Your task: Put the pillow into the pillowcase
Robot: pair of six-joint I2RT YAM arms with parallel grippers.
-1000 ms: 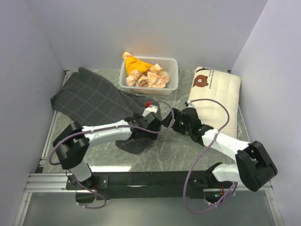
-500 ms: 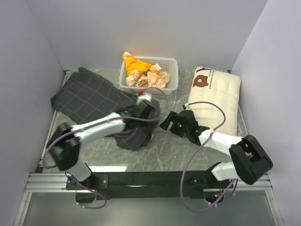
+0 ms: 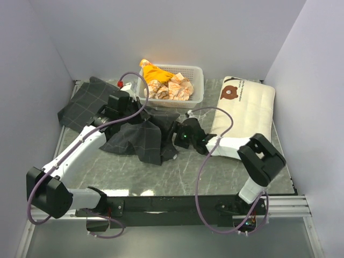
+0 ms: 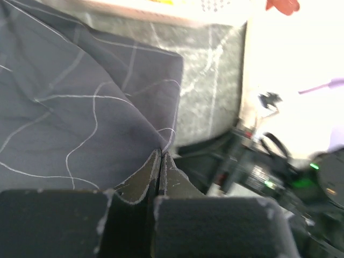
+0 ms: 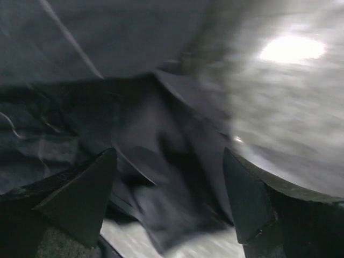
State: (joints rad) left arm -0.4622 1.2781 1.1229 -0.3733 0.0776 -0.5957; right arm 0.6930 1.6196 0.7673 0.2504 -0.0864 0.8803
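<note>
The dark grey checked pillowcase (image 3: 137,138) lies bunched on the table's left half, one part spread toward the back left. My left gripper (image 3: 129,114) hangs over it. In the left wrist view its jaws (image 4: 161,153) are shut on an edge of the pillowcase (image 4: 80,107). My right gripper (image 3: 176,137) sits low at the bunch's right edge. Its jaws (image 5: 167,156) stand wide open, with folds of the pillowcase (image 5: 107,64) beneath and between the fingers. The cream pillow (image 3: 247,113), bear face at its far end, lies flat at the back right, apart from both grippers.
A white basket (image 3: 196,94) of crumpled orange and cream things stands at the back centre, close behind the pillowcase. The marble tabletop (image 3: 215,166) shows bare in front of the pillow. Walls close in left, right and behind. The right forearm lies across the pillow's near left corner.
My left gripper has shut on the pillowcase and swung back and left, lifting the fabric's edge well off the table. My right gripper has slid left to the bunch's edge, still open.
</note>
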